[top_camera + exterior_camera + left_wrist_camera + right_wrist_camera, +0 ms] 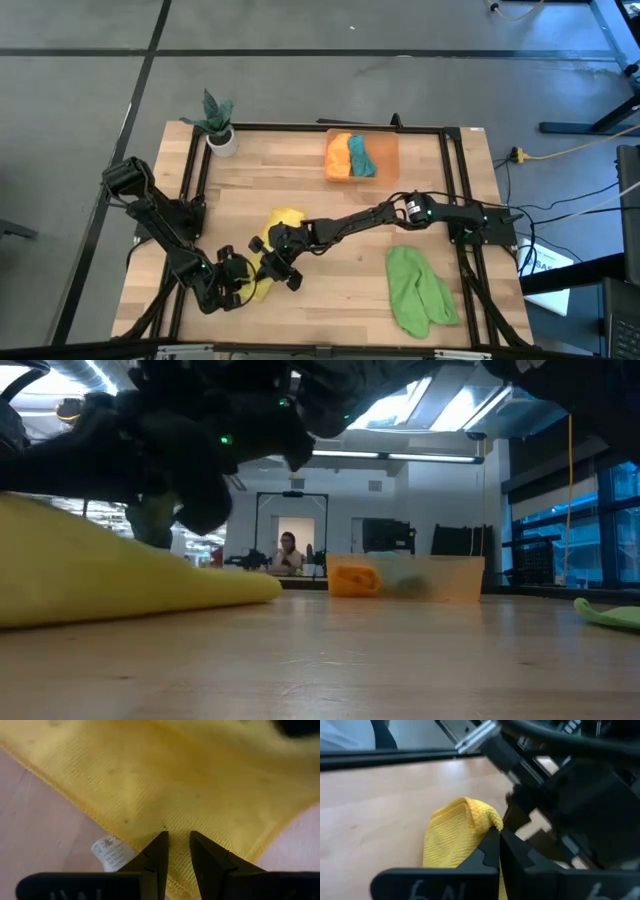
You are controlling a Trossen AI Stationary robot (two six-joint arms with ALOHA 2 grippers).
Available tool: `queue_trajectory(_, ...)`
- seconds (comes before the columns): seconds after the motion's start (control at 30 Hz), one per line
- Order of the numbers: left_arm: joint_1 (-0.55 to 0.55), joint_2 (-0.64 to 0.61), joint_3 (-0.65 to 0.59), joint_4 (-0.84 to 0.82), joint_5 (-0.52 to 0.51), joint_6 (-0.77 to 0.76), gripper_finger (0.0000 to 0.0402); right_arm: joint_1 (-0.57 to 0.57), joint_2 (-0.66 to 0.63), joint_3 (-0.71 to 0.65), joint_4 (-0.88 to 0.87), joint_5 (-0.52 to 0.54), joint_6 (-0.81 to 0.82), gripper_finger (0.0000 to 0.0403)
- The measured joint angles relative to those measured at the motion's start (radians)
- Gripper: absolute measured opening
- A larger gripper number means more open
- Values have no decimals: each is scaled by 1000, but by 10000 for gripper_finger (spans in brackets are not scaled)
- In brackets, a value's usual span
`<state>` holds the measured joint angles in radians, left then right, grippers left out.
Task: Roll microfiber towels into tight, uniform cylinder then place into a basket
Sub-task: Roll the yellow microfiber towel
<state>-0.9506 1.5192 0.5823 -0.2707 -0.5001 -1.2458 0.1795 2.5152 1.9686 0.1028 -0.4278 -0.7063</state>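
Note:
A yellow towel (281, 222) lies crumpled on the wooden table near its front left, and it fills the left of the low view (110, 575). My left gripper (178, 839) is part open over its near edge, beside a white label (111, 854). My right gripper (496, 836) reaches in from the right and is shut on a raised fold of the same towel. The orange basket (390, 150) stands at the far edge with a rolled orange towel (339, 157) and a teal one (361, 156) in it. A light green towel (420, 290) lies loose at the front right. My left gripper holds its two fingers apart over the yellow towel's hemmed edge (176, 870), just beside the label. The fingers slant down at it from the table's near left. The cloth beyond the fingers spreads flat on the table. My right gripper pinches a folded-over corner of the yellow towel (492, 820) between its shut fingers; a thin strip of cloth shows between them. The fingers come nearly level from the table's right. The fold stands up off the table, and the cloth below it rests on the wood.
A white pot with a green plant (218, 128) stands at the far left corner. Black frame rails (455, 180) run along the table's sides. Bare wood (340, 290) lies between the yellow and the green towel.

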Motion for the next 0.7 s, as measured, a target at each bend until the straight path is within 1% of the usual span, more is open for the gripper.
queue_trajectory(0.07,2,0,0,0,1,0,77,0,32,46,-4,-45,13,5)
queue_trajectory(0.13,2,0,0,0,1,0,77,2,69,105,-32,-62,22,5)
queue_trajectory(0.27,2,0,0,0,18,1,76,3,122,211,-166,-64,24,6)
queue_trajectory(0.43,-18,-2,28,-27,64,7,76,2,141,259,-221,-32,25,6)
queue_trajectory(0.57,-38,-13,104,-180,74,18,76,2,141,261,-225,-29,24,6)
queue_trajectory(0.7,-67,-14,205,-383,68,-19,76,2,141,261,-237,-29,24,7)
